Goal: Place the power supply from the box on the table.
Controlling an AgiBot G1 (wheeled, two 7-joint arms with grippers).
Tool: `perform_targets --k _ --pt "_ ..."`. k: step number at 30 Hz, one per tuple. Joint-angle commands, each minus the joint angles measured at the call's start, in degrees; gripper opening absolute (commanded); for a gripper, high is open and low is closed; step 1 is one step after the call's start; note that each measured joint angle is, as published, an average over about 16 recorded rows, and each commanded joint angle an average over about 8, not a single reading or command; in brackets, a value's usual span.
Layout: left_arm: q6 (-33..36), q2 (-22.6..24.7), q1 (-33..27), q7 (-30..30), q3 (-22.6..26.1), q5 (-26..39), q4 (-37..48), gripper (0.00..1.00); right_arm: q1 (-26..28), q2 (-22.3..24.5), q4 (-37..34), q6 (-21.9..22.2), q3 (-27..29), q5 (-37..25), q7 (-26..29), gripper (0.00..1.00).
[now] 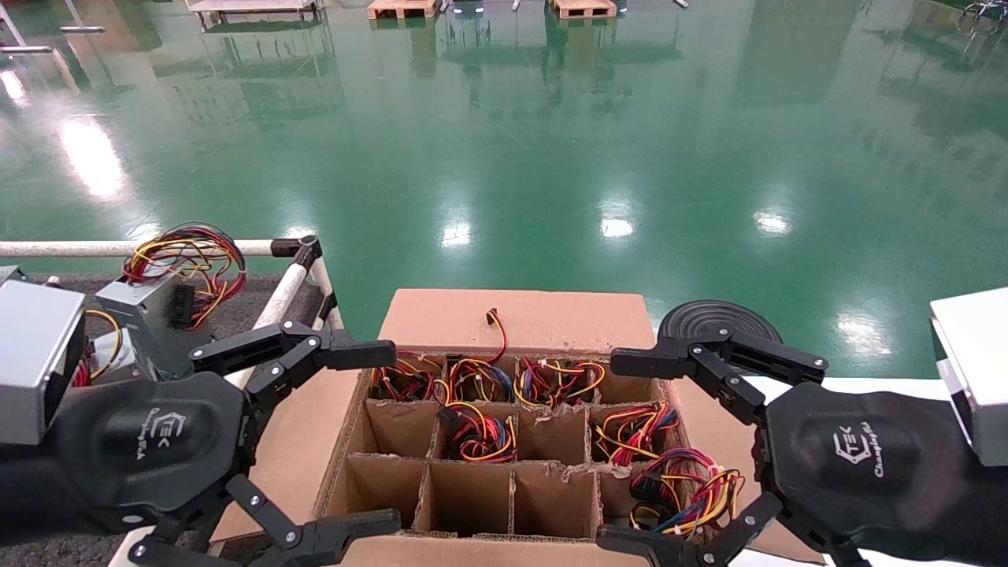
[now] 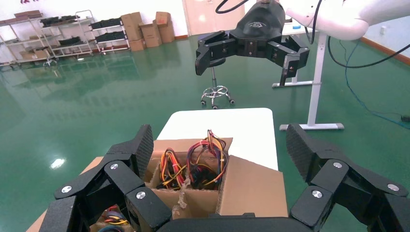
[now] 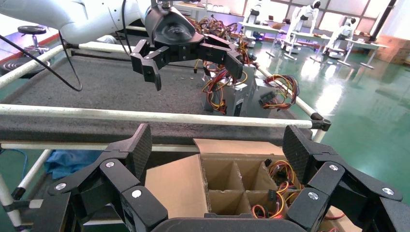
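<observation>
Fingers apart and empty, the left gripper [image 1: 358,437] and right gripper [image 1: 622,453] flank the box [image 1: 516,319]; next, reaching for a power supply [image 1: 482,435].

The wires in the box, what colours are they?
Mostly red, yellow and black, with some blue, on the wires in the box; clearest in the head view.
</observation>
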Motion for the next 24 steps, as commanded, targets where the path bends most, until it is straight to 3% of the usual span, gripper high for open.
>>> perform_targets --k 1,13,14,21,24 --pt "0.0 0.0 0.0 0.0 0.0 0.0 0.0 1.0 0.0 0.0 0.0 0.0 0.0 0.0 0.0 1.0" --pt "0.0 0.0 0.0 0.0 0.0 0.0 0.0 1.0 0.0 0.0 0.0 0.0 0.0 0.0 0.0 0.97" --pt "0.0 0.0 0.0 0.0 0.0 0.0 0.0 1.0 0.0 0.0 0.0 0.0 0.0 0.0 0.0 0.89" --pt "0.0 0.0 0.0 0.0 0.0 0.0 0.0 1.0 0.0 0.0 0.0 0.0 0.0 0.0 0.0 0.04" --pt "0.0 -0.01 0.0 0.0 0.0 0.01 0.0 1.0 0.0 0.0 0.0 0.0 0.0 0.0 0.0 0.0"
